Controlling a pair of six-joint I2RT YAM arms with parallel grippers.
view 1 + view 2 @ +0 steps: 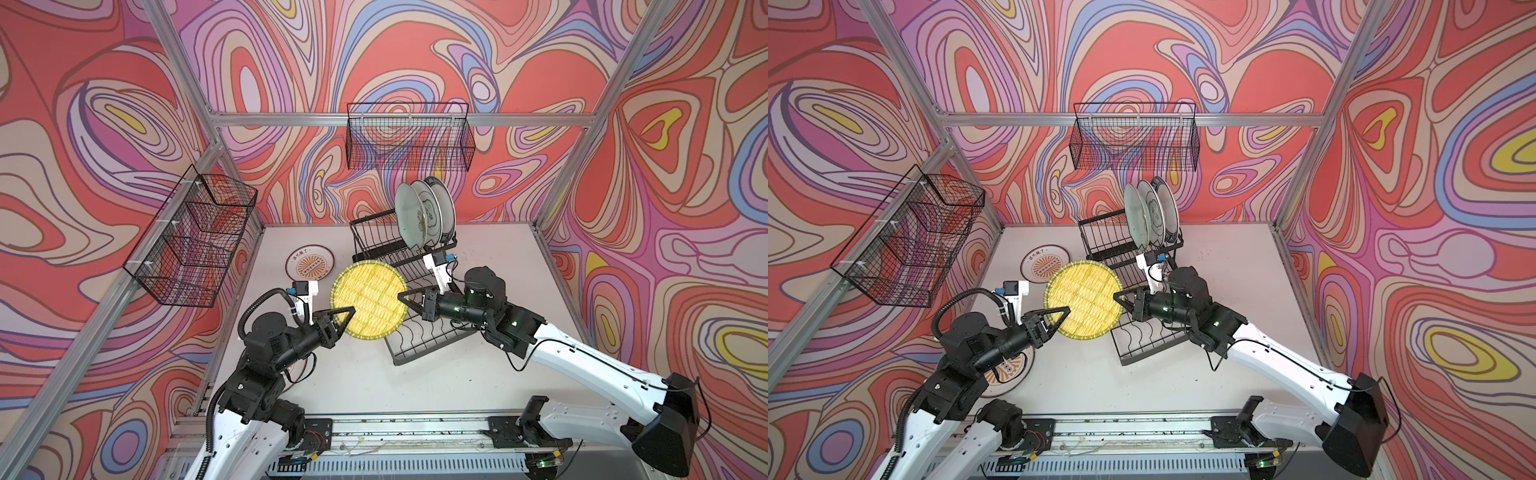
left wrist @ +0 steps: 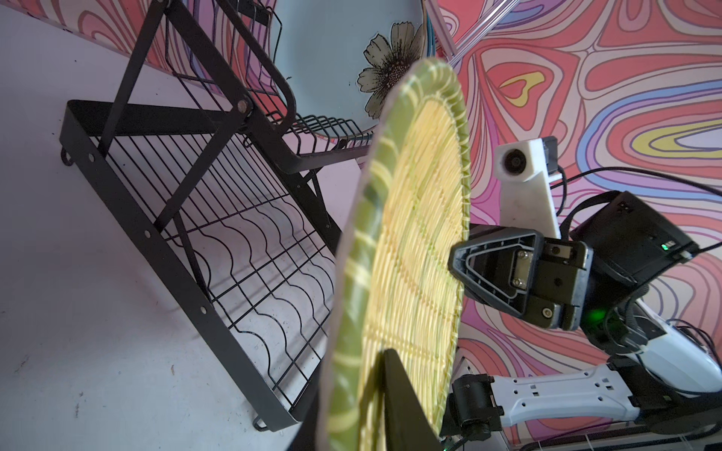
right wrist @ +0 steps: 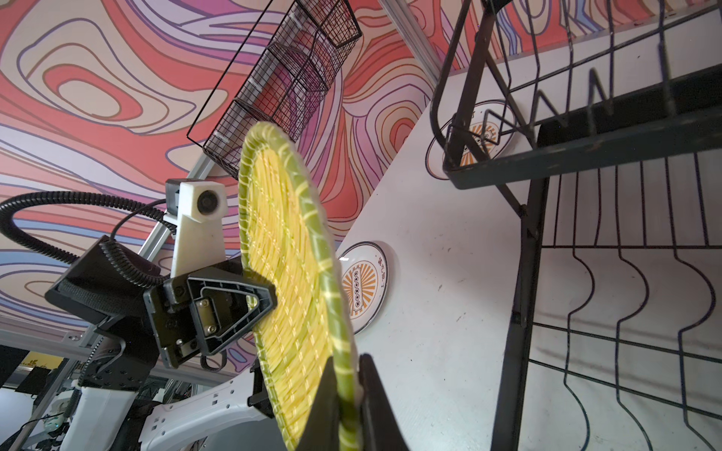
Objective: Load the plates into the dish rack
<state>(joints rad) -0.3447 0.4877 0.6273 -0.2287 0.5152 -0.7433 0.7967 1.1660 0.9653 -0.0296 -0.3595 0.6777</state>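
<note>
The yellow woven plate (image 1: 370,305) hangs on edge between the two grippers, clear of the tabletop (image 1: 478,374). The right gripper (image 1: 402,296) pinches its rim on one side, and the left gripper (image 1: 348,314) is clamped on the opposite rim. The dish rack (image 1: 419,338) sits just under and beyond the right gripper, with three plates (image 1: 415,216) upright in its raised tier.

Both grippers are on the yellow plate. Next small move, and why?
I'd open the right gripper and ease it back, once the left gripper looks firmly closed. Both pinch opposite edges of the yellow woven plate in mid-air, and the dish rack has free slots left of its three plates.
</note>
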